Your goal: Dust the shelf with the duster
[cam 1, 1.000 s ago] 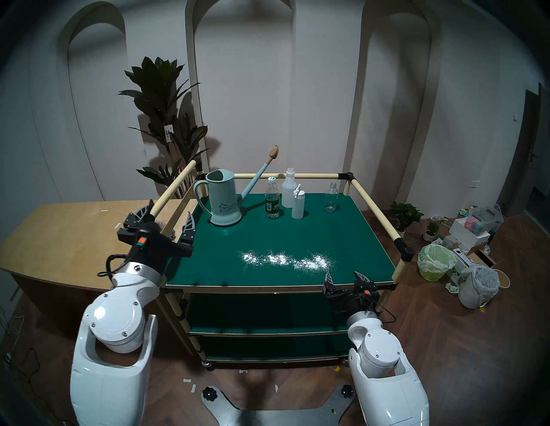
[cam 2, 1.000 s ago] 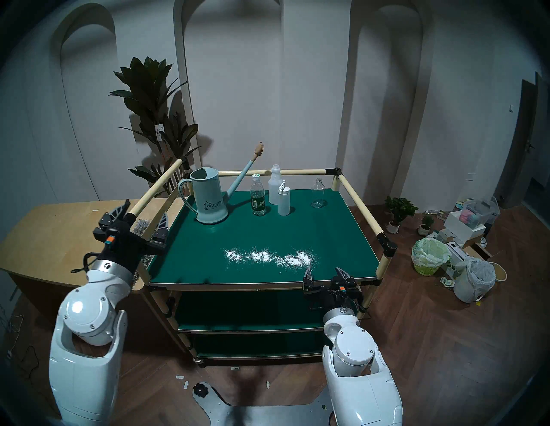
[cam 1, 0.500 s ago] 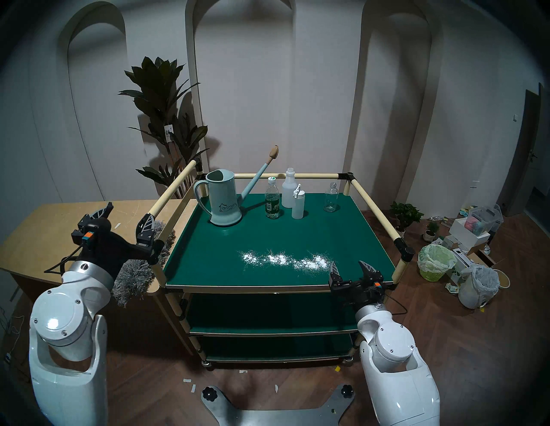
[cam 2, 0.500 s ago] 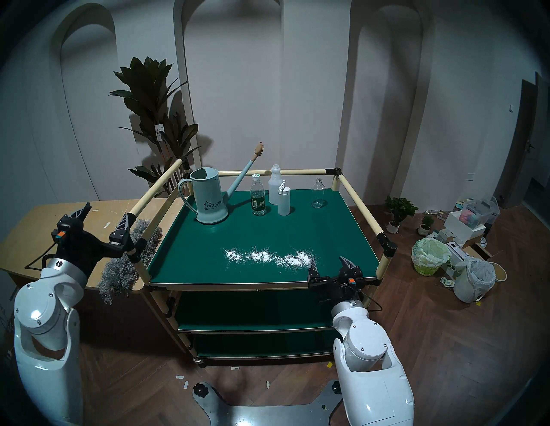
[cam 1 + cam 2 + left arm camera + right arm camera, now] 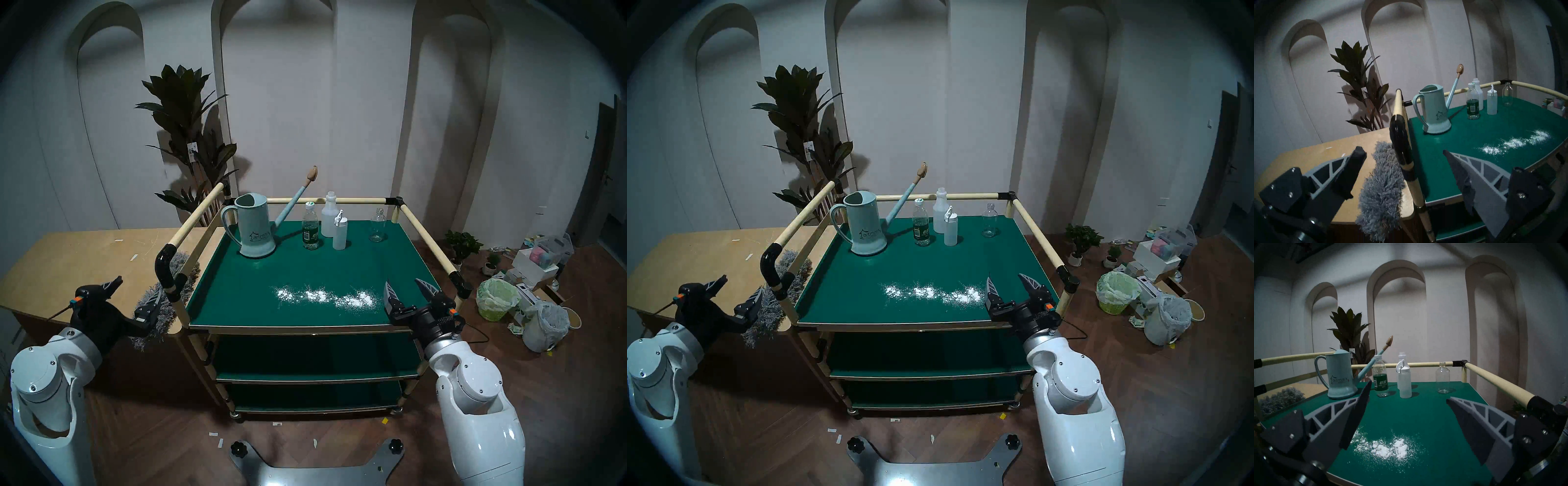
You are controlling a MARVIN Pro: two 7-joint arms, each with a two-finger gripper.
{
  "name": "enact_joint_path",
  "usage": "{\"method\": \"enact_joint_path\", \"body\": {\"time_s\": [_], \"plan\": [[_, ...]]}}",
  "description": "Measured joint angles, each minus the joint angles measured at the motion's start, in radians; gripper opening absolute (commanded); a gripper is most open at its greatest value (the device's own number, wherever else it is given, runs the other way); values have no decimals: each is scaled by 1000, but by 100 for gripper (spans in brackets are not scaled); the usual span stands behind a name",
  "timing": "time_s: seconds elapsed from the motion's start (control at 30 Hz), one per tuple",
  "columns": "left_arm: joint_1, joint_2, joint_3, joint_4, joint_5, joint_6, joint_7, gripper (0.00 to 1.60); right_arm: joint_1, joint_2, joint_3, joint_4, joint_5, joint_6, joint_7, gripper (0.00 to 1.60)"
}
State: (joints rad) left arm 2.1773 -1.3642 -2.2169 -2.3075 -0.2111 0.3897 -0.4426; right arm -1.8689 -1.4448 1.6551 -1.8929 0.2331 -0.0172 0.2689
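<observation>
The shelf (image 5: pixel 305 268) is the dark-green top tier of the cart, with a streak of white powder (image 5: pixel 325 297) near its front. The grey fluffy duster (image 5: pixel 159 314) lies on the tan table, along the cart's left rail, its near end over the table's front edge. Its handle is hidden. My left gripper (image 5: pixel 132 293) is open and empty, just left of the duster, which also shows between its fingers in the left wrist view (image 5: pixel 1381 190). My right gripper (image 5: pixel 409 288) is open and empty over the shelf's front right, just right of the powder (image 5: pixel 1388 448).
A pale blue watering can (image 5: pixel 254 230), two plastic bottles (image 5: pixel 310 230), a squeeze bottle (image 5: pixel 339 232) and a glass bottle (image 5: pixel 376 225) stand at the shelf's back. A black curved rail joint (image 5: pixel 164 268) rises beside the duster. The tan table (image 5: pixel 68 264) is left; bins (image 5: pixel 495 298) right.
My left arm has swung left and back from above the rail, uncovering the duster. My right gripper has risen, over the shelf's front right corner. Both stayed open.
</observation>
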Motion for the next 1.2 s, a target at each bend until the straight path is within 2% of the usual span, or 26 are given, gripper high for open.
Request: {"method": "enact_joint_path", "body": {"time_s": [0.13,0.3,0.53,0.7,0.93,1.2], "plan": [[-8,-19,9,70,7,-53,19,160,9,9,15,-1,25,20,17,160],[-58,-54,41,193,34,-137,106,160,26,19,31,-1,52,42,36,160],[-126,-37,68,339,54,-237,127,160,42,28,41,-3,77,59,61,160],[-163,2,66,447,44,-315,67,160,52,33,43,-5,87,61,73,160],[-213,67,27,602,1,-417,-25,160,60,39,42,-8,90,59,83,160],[-283,133,26,769,-63,-491,-138,160,65,42,20,-20,83,58,86,160]]}}
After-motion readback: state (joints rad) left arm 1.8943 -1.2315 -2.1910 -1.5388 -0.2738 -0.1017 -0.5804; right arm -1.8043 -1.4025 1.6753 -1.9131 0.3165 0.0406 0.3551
